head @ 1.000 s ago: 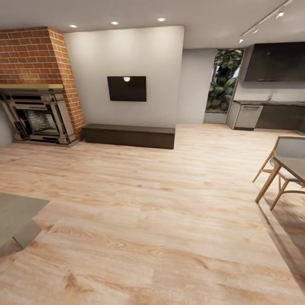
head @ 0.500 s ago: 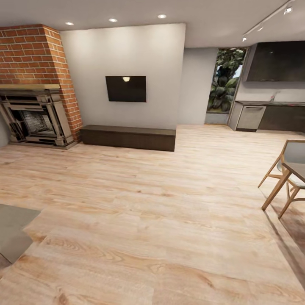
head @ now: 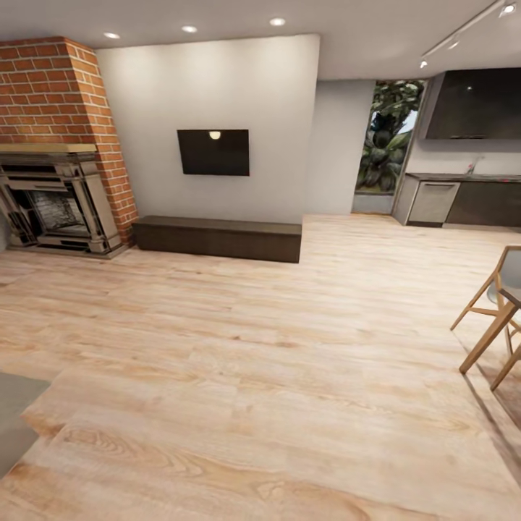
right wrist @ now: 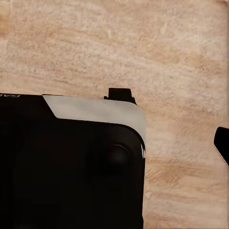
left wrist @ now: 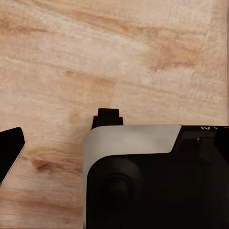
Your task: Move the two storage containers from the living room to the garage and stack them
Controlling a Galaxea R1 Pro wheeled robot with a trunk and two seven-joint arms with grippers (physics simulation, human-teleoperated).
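We face a wide stretch of bare plank floor [head: 275,376] that runs open from our feet to the far wall. Along that wall a low dark bench [head: 217,237] lies under a TV [head: 214,152], and the brick fireplace [head: 58,188] closes off the left corner. A wooden chair [head: 499,318] stands in the way at the right edge, and a grey mat corner [head: 14,412] lies low at the left. Past the bench on the right, the floor runs on towards dark cabinets [head: 463,202] and a tall window [head: 387,137]. Under both wrists we see planks beside the robot's own dark body [left wrist: 152,181].
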